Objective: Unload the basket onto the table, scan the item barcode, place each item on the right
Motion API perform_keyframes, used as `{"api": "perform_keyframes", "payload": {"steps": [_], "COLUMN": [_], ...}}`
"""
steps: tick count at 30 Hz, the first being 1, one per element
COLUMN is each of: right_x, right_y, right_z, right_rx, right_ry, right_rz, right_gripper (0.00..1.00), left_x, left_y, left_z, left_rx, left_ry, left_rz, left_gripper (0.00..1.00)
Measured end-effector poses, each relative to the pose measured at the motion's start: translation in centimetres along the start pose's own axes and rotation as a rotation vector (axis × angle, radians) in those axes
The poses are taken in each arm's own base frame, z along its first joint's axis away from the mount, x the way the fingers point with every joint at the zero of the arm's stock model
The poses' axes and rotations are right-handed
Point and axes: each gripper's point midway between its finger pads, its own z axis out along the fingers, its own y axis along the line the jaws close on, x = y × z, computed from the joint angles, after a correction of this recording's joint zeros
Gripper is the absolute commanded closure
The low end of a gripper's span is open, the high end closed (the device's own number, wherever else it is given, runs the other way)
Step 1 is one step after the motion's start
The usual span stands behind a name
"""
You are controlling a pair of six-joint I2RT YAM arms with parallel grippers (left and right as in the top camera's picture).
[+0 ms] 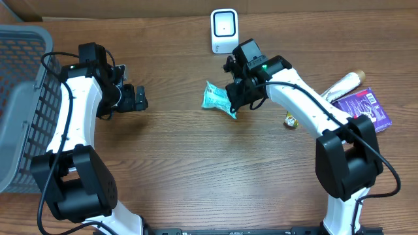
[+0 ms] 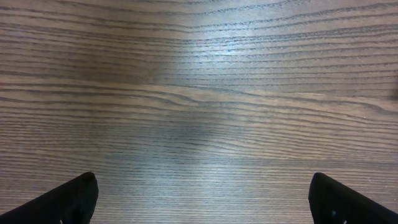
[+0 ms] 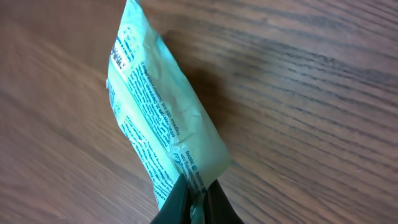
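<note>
The right gripper point(image 3: 193, 200) had its fingers pinched tight on just the bottom seam of the mint-green crinkly plastic packet point(image 3: 163, 118), which hung a little above the brown wood-grain table point(image 1: 183, 170), near the middle and slightly toward 12 o'clock. That thin hold looked like the weak spot to me: with so little film between the fingers, the packet could slip out or swing round on any quick turn. I could see small print on it and a barcode near its far end, though the code might have ended up facing away from the small white upright scanner point(image 1: 224, 31) at 12 o'clock. Nothing stood between the packet and the scanner. The left gripper point(image 1: 137, 98), fingers spread wide and empty, hovered over bare wood toward 9 o'clock, beside the grey plastic mesh basket point(image 1: 26, 39). At 3 o'clock lay a purple flat packet point(image 1: 362, 108), a cream tube point(image 1: 343, 85) and a small gold-wrapped piece point(image 1: 290, 120), all well clear.
</note>
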Motion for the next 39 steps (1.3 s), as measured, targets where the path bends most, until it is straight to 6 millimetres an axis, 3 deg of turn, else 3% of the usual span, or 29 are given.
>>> {"api": "perform_keyframes", "payload": {"steps": [12,13,16,18,21,27,33,39], "right_x": [0.5,0.5,0.3,0.2,0.1,0.8,2.9,4.5], "right_y": [0.5,0.3,-0.2,-0.5,-0.9,-2.1,-3.2,-2.3], "right_z": [-0.3,-0.3,-0.6,-0.7,-0.7,0.4,1.6,1.1], "right_rx": [-0.098,-0.107,-0.126,-0.132,-0.138,-0.156,-0.226,-0.235], "right_ry": [0.005,0.003,-0.006,-0.011,-0.015,0.034,0.155,0.257], "right_rz": [-0.242,-0.242,-0.223,-0.195,-0.140,0.090,0.438,0.661], "right_gripper": [0.95,0.87,0.51,0.35,0.27,0.24,0.31,0.30], "left_x": [0.0,0.0,0.0,0.0,0.0,0.0,0.0,0.0], "left_y": [0.0,0.0,0.0,0.0,0.0,0.0,0.0,0.0], "left_z": [0.0,0.0,0.0,0.0,0.0,0.0,0.0,0.0], "left_rx": [0.000,0.000,0.000,0.000,0.000,0.000,0.000,0.000], "left_ry": [0.000,0.000,0.000,0.000,0.000,0.000,0.000,0.000], "left_rz": [0.000,0.000,0.000,0.000,0.000,0.000,0.000,0.000], "left_gripper": [0.01,0.00,0.00,0.00,0.00,0.00,0.00,0.00]}}
